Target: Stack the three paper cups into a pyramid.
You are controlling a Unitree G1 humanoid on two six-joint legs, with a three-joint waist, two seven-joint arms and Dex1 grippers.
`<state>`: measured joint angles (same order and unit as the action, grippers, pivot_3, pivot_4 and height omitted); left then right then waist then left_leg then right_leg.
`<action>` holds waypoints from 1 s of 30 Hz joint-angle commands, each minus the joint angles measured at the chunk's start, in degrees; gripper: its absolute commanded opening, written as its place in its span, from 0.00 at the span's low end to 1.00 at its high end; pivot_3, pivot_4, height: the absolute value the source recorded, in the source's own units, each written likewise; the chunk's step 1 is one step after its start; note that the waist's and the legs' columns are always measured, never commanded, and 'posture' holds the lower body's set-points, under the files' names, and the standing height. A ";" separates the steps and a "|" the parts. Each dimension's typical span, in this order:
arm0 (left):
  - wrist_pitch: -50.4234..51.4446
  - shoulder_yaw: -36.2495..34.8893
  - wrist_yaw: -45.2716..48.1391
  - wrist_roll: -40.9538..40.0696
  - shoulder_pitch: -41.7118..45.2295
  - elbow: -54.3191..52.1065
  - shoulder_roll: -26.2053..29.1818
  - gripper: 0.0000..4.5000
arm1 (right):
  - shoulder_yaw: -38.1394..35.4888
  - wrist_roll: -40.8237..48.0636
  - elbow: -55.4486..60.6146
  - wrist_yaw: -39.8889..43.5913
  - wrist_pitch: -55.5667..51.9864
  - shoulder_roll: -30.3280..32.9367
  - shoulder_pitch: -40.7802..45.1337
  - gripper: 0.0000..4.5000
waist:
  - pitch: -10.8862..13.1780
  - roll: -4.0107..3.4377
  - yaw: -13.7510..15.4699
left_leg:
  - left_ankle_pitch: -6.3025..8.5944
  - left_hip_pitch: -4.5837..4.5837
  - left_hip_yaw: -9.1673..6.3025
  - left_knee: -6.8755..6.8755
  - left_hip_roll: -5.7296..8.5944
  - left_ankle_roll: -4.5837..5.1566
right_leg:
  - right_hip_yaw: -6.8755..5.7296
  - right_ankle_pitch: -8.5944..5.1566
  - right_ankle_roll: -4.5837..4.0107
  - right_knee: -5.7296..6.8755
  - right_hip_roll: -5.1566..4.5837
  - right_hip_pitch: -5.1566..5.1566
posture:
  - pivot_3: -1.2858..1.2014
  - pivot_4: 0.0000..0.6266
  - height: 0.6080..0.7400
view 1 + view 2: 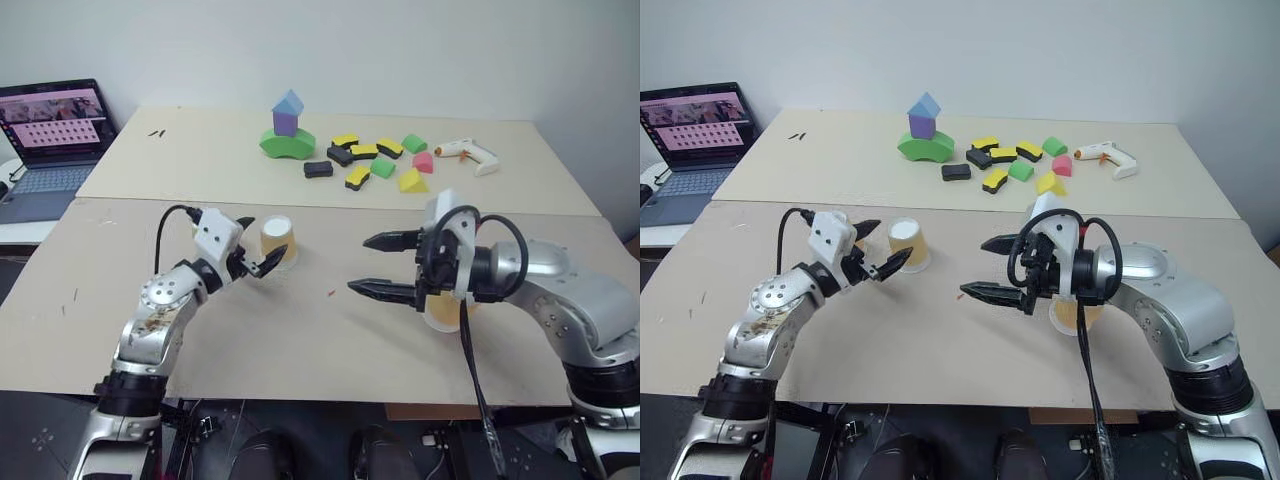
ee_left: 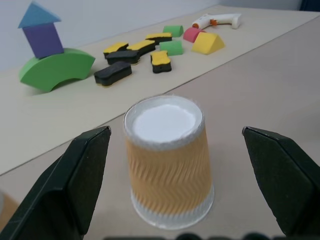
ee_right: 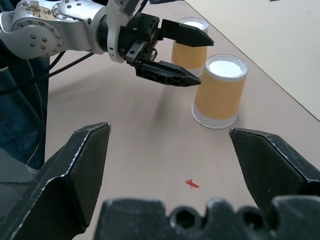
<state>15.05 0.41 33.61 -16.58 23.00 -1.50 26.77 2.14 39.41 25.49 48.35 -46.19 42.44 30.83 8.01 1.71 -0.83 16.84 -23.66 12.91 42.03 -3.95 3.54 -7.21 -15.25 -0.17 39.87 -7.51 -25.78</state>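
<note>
Tan-orange ribbed paper with a white base: in the left eye view you see one such paper cup (image 1: pixel 278 241) standing upside down on the beige tabletop (image 1: pixel 300 350), just ahead of your left gripper (image 1: pixel 256 245), which is spread wide and holds nothing. Your right gripper (image 1: pixel 385 265) is also wide open and empty, pointing left; a second cup (image 1: pixel 445 310) sits partly hidden behind its wrist.

In the left wrist view, the cup (image 2: pixel 167 160) stands upright on its rim, squarely between the black fingers (image 2: pixel 80 175), untouched.

In the right wrist view, you count two cups side by side beyond the left gripper (image 3: pixel 192 59), so three cups altogether, none stacked.
</note>
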 commanded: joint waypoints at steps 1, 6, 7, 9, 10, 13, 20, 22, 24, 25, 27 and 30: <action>-2.93 0.73 1.30 1.71 3.93 4.58 -1.20 1.00 | -2.83 0.18 2.11 -0.44 1.17 0.56 0.45 0.99 | 0.00 0.00 0.08 | 0.00 0.00 0.00 0.01 0.00 0.00 | 0.00 0.00 0.00 0.01 0.00 0.00 | 0.52 0.24 0.72; -3.18 0.10 1.60 1.82 7.92 10.29 -3.13 1.00 | -3.66 0.74 2.88 -0.60 0.63 0.79 0.24 0.99 | 0.00 0.01 0.11 | -0.01 0.02 -0.04 0.04 -0.01 0.01 | -0.02 0.00 0.00 0.01 0.00 0.06 | 0.52 0.24 0.72; -3.00 -0.08 1.46 1.85 8.63 11.91 -3.53 1.00 | -3.87 0.83 2.97 -0.74 0.53 0.82 0.28 0.99 | 0.00 0.01 0.11 | -0.01 0.01 -0.05 0.04 0.00 0.01 | -0.03 0.00 0.00 0.00 0.00 0.06 | 0.52 0.24 0.72; -3.11 -0.11 1.65 2.06 9.29 13.66 -3.90 1.00 | -4.16 0.94 3.06 -0.91 0.43 0.91 0.27 0.99 | 0.01 0.01 0.11 | -0.01 0.00 -0.05 0.02 0.00 0.01 | -0.05 0.00 0.01 -0.01 0.00 0.06 | 0.52 0.24 0.72; -2.64 -0.32 1.76 1.66 9.58 14.16 -4.26 1.00 | -4.34 0.89 3.02 -1.08 0.38 0.98 0.24 0.99 | 0.01 0.01 0.11 | -0.01 -0.01 -0.06 0.02 0.00 0.01 | -0.06 0.00 0.01 -0.02 0.00 0.06 | 0.52 0.24 0.72; -2.11 0.13 2.27 1.77 10.26 15.76 -4.95 1.00 | -5.03 1.34 3.21 -1.37 0.08 1.13 0.16 0.99 | 0.01 0.02 0.09 | -0.01 -0.02 -0.06 0.03 0.00 0.02 | -0.05 -0.01 0.02 -0.03 0.00 0.06 | 0.52 0.24 0.72; -4.26 0.86 2.56 3.66 12.01 20.57 -6.76 1.00 | -5.73 1.45 3.59 -1.87 -0.61 1.27 -0.22 0.99 | 0.01 0.02 0.10 | -0.01 -0.02 -0.08 0.04 0.00 0.02 | -0.07 -0.01 0.02 -0.02 0.00 0.07 | 0.52 0.24 0.72; -4.82 0.76 2.72 3.94 12.86 21.29 -7.17 1.00 | -5.82 1.44 3.68 -1.95 -0.77 1.37 -0.45 0.99 | 0.01 0.02 0.10 | -0.01 -0.02 -0.09 0.03 0.00 0.02 | -0.07 -0.01 0.02 -0.02 0.00 0.06 | 0.52 0.24 0.72; -4.94 0.68 2.76 4.13 13.53 21.35 -7.38 1.00 | -5.88 1.43 3.75 -2.05 -0.83 1.36 -0.60 0.99 | 0.01 0.02 0.10 | -0.01 -0.03 -0.09 0.03 0.00 0.02 | -0.09 -0.01 0.02 -0.03 0.00 0.06 | 0.52 0.24 0.72; -4.99 0.67 2.72 4.26 13.74 21.39 -7.42 1.00 | -5.89 1.42 3.79 -2.13 -0.83 1.33 -0.67 0.99 | 0.01 0.02 0.10 | -0.01 -0.04 -0.10 0.04 0.00 0.02 | -0.09 -0.01 0.02 -0.03 0.00 0.06 | 0.52 0.24 0.72; -5.33 0.70 2.73 4.57 14.07 21.66 -7.48 1.00 | -5.73 1.21 3.78 -2.29 -0.70 1.25 -0.87 0.99 | 0.01 0.02 0.11 | -0.01 -0.05 -0.10 0.05 0.00 0.02 | -0.08 -0.01 0.02 -0.03 0.00 0.06 | 0.52 0.24 0.72; -5.72 0.64 2.85 4.82 14.25 21.70 -7.59 1.00 | -5.29 0.72 3.76 -2.61 -0.51 1.32 -1.14 0.99 | 0.01 0.02 0.09 | -0.01 -0.05 -0.11 0.04 0.00 0.02 | -0.08 -0.01 0.02 -0.03 0.00 0.07 | 0.52 0.24 0.72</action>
<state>10.74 1.35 36.10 -11.95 36.02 21.06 19.39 -1.37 39.62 27.63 45.99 -46.84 43.06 29.67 8.02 1.73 -0.74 16.83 -23.70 12.80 42.07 -3.95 3.56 -7.30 -15.26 -0.15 39.84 -7.51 -25.71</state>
